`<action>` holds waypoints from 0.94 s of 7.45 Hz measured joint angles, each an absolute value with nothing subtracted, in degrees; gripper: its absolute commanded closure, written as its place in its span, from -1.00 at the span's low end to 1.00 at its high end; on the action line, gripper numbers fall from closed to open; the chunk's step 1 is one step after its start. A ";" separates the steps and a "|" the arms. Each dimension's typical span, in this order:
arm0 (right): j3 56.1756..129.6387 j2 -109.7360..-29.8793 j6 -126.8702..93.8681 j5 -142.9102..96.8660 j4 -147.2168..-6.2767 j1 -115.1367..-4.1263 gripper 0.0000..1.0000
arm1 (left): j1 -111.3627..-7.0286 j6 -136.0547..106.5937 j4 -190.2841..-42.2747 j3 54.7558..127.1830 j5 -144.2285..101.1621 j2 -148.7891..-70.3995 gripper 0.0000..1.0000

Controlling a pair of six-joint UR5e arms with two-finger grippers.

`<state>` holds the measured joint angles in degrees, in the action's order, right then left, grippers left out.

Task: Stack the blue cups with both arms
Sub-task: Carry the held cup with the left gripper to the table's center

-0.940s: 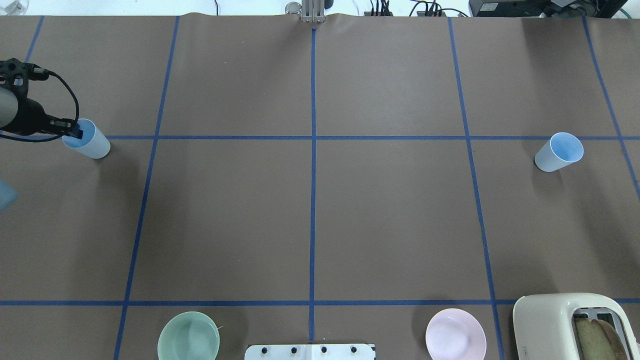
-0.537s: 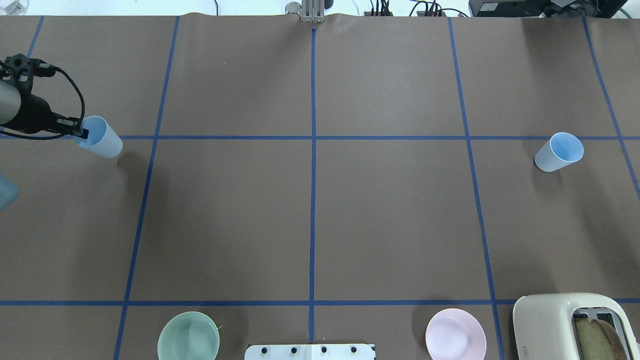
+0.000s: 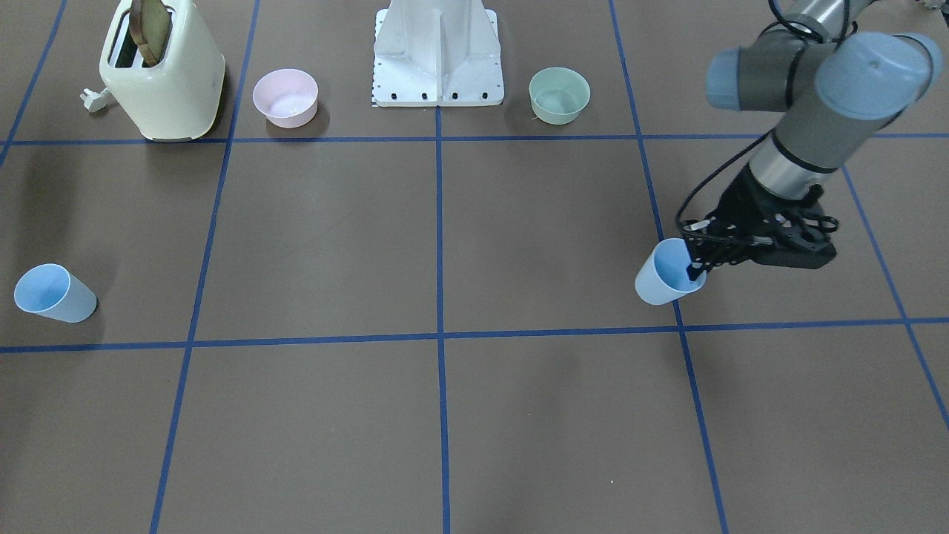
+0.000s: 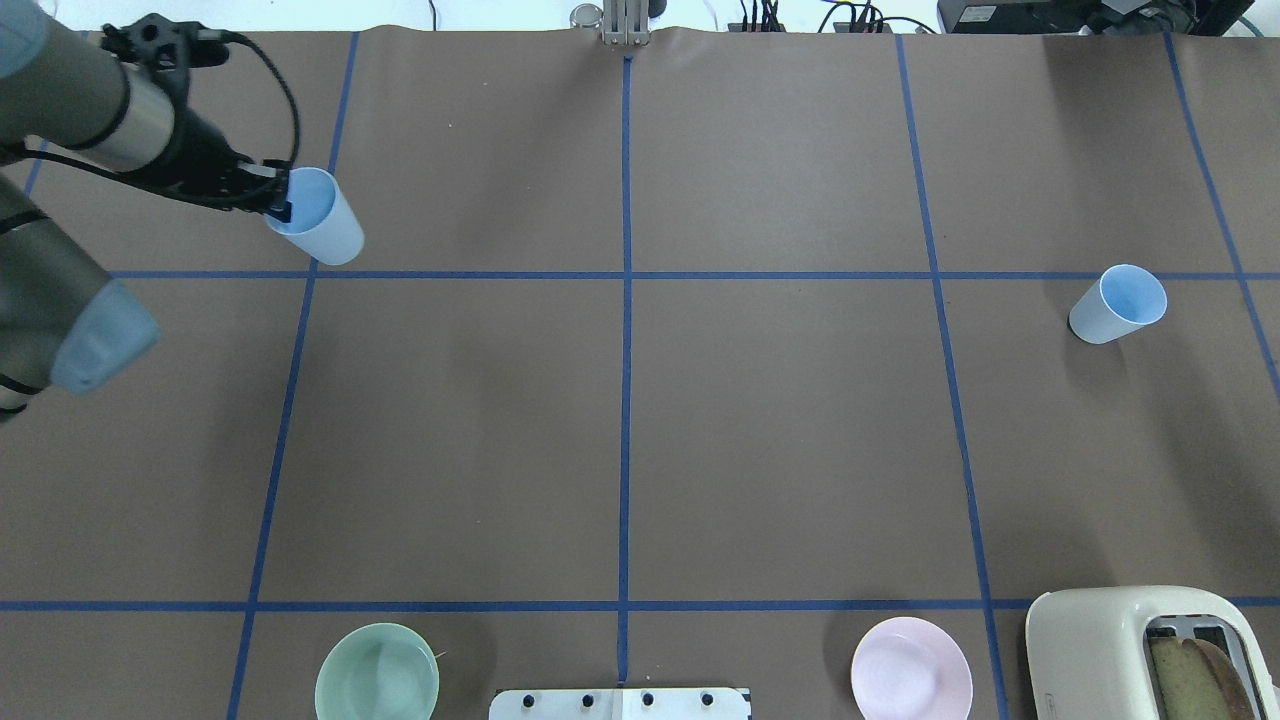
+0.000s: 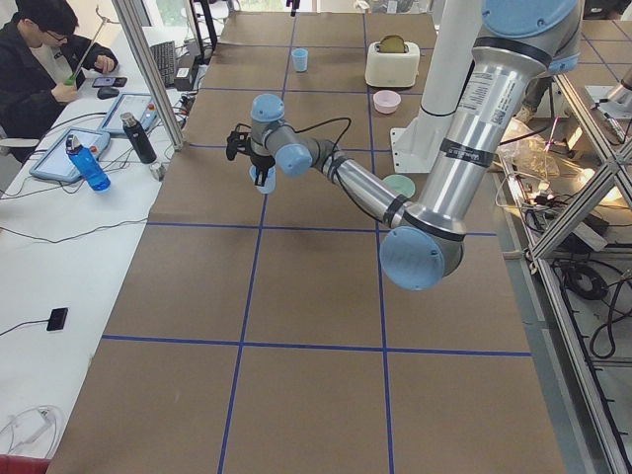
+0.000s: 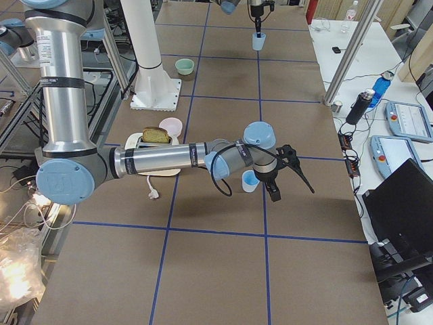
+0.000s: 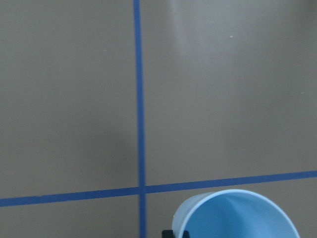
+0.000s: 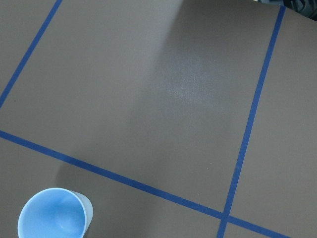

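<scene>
Overhead exterior: left jaws grip blue cup, green bowl far; right jaws unclear.

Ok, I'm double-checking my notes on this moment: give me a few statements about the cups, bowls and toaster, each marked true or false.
1. The left gripper grips a blue cup by its rim. True.
2. The two cups are already stacked. False: the second cup stands alone on the far side of the table.
3. The pink bowl sits beside the toaster. True.
4. The toaster's slots are empty. False: bread sits in one of them.
</scene>
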<state>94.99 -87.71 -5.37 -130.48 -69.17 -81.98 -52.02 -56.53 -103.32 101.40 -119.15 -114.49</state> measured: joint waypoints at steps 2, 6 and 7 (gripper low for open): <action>95.06 -87.73 -5.49 -130.51 -69.17 -81.95 -1.00 | -39.36 -68.55 -99.88 100.24 -109.34 -123.42 1.00; 95.17 -87.72 -5.61 -130.60 -69.17 -81.92 -1.00 | -26.90 -75.98 -98.46 91.61 -96.58 -134.09 1.00; 95.17 -87.72 -5.62 -130.60 -69.17 -81.92 -1.00 | -26.15 -76.05 -98.44 91.30 -95.72 -134.13 0.97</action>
